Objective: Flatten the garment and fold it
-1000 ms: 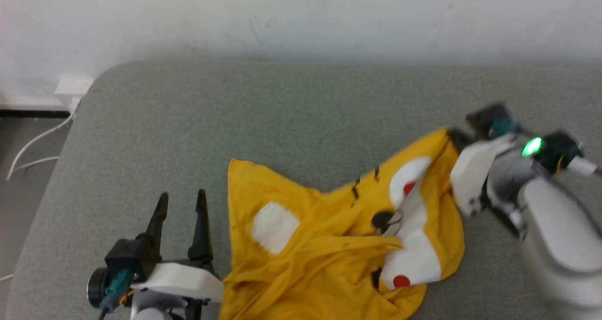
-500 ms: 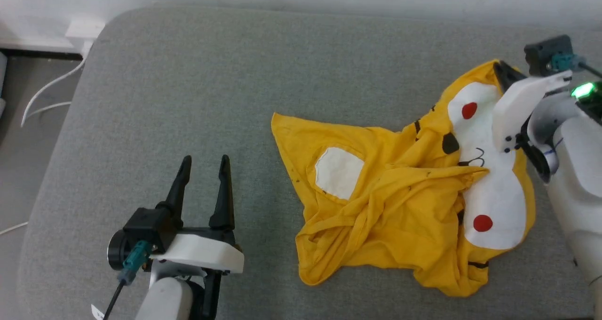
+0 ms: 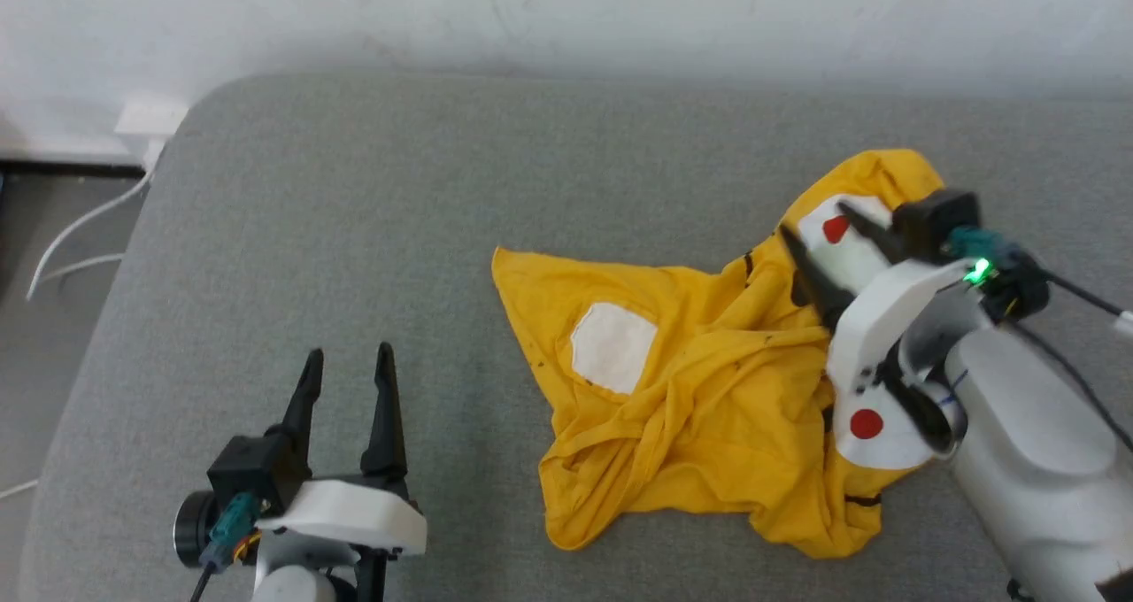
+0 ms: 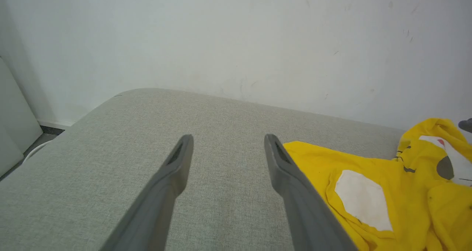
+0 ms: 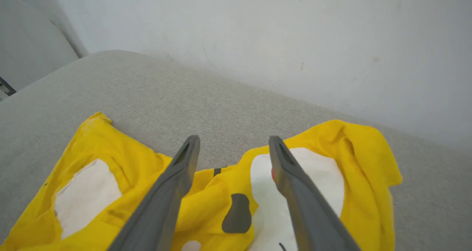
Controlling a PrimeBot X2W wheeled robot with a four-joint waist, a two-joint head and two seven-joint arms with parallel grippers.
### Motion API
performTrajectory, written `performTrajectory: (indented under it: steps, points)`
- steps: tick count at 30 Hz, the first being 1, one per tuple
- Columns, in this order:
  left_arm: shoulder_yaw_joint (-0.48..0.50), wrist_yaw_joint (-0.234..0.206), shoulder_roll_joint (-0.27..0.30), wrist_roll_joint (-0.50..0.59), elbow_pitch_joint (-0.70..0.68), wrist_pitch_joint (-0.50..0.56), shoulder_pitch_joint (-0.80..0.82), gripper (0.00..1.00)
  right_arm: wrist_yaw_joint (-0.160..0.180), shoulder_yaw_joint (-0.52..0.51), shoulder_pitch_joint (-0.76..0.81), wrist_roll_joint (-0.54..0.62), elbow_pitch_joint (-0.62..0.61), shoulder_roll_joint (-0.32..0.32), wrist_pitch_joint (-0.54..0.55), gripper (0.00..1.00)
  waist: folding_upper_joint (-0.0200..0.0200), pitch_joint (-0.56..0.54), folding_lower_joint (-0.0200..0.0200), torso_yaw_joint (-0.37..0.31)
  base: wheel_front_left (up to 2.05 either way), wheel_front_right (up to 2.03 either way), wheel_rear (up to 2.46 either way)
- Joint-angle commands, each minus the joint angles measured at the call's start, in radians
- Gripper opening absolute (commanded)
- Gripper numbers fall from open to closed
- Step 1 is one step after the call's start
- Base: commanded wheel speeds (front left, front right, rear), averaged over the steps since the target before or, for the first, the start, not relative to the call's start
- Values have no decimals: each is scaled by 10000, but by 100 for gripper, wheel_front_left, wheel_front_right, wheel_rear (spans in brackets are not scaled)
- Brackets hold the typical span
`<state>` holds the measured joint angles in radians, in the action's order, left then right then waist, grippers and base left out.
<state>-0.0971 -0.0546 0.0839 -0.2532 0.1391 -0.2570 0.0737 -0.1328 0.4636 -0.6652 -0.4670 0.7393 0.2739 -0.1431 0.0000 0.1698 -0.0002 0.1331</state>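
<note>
The garment (image 3: 708,398) is a bright yellow T-shirt lying crumpled on the grey cushion, with a white patch, white print and red dots showing; it also lies at the right of the left wrist view (image 4: 372,192) and under the fingers in the right wrist view (image 5: 221,206). My right gripper (image 3: 819,226) hovers open over the shirt's far right part, nothing between its fingers (image 5: 291,184). My left gripper (image 3: 347,367) stands open at the lower left, apart from the shirt's left corner, its fingers (image 4: 173,173) over bare cushion.
The grey cushion (image 3: 398,212) ends at a rounded far-left corner near the white wall (image 3: 566,18). White cables (image 3: 80,239) and a socket lie on the floor at the left.
My right gripper has opened and let go of the shirt's far right part, then drawn back over it. The head camera has shifted. The left gripper stays open.
</note>
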Motion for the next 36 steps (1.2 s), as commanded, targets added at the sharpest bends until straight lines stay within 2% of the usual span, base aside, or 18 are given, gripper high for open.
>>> performTrajectory:
  steps: [1, 4, 5, 10, 15, 20, 21, 22, 27, 30, 33, 36]
  points:
    - [90, 27, -32, 66, 27, -47, -243, 100, 21, 686, 381, -594, -694, 387, 646, 100, 0, -700, 2, -459, 0, 0, 0]
    - [165, 37, -46, 63, 16, -47, -448, 100, 21, 1700, 771, -1407, -1917, 1151, 1956, 100, 0, -878, 2, -526, 0, 0, 0]
    - [165, 37, -46, 63, 16, -47, -448, 100, 21, 1700, 771, -1407, -1917, 1151, 1956, 100, 0, -878, 2, -526, 0, 0, 0]
    - [206, 84, -77, 96, -88, -47, -531, 100, 21, 2437, 971, -2107, -3088, 2052, 3850, 100, 0, -845, 2, -492, 0, 0, 0]
    - [177, 126, -131, 113, -124, -47, -436, 100, 21, 2921, 652, -2220, -3281, 2318, 4910, 100, 0, -528, 2, -380, 0, 0, 0]
    - [105, 167, -194, 118, -37, -47, -221, 100, 21, 3533, 84, -2158, -2916, 2365, 5131, 100, 0, -236, 2, -241, 0, 0, 0]
    - [98, 172, -205, 118, -15, -47, -195, 100, 21, 3607, 21, -2244, -2781, 2347, 5179, 15, 0, -210, 2, -221, 0, 0, 0]
    - [97, 174, -215, 115, 8, -47, -174, 100, 21, 3724, -44, -2304, -2692, 2342, 5244, 0, 0, -190, 2, -208, 0, 0, 0]
    - [209, 160, -248, 101, 95, -47, -215, 100, 21, 4037, -319, -2401, -2728, 2452, 4968, 0, 0, -328, 2, -328, 0, 0, 0]
    - [283, 161, -259, 106, 142, -47, -309, 100, 21, 3799, -384, -2183, -2953, 2647, 4447, 0, 0, -563, 2, -486, 0, 0, 0]
    - [336, 182, -267, 121, 163, -47, -431, 100, 21, 3094, -154, -1908, -3322, 2915, 3923, 0, 0, -827, 2, -684, 0, 0, 0]
    - [395, 185, -272, 142, 166, -47, -580, 100, 21, 1954, 527, -1561, -3793, 3214, 3457, 0, 0, -1049, 2, -889, 0, 0, 0]
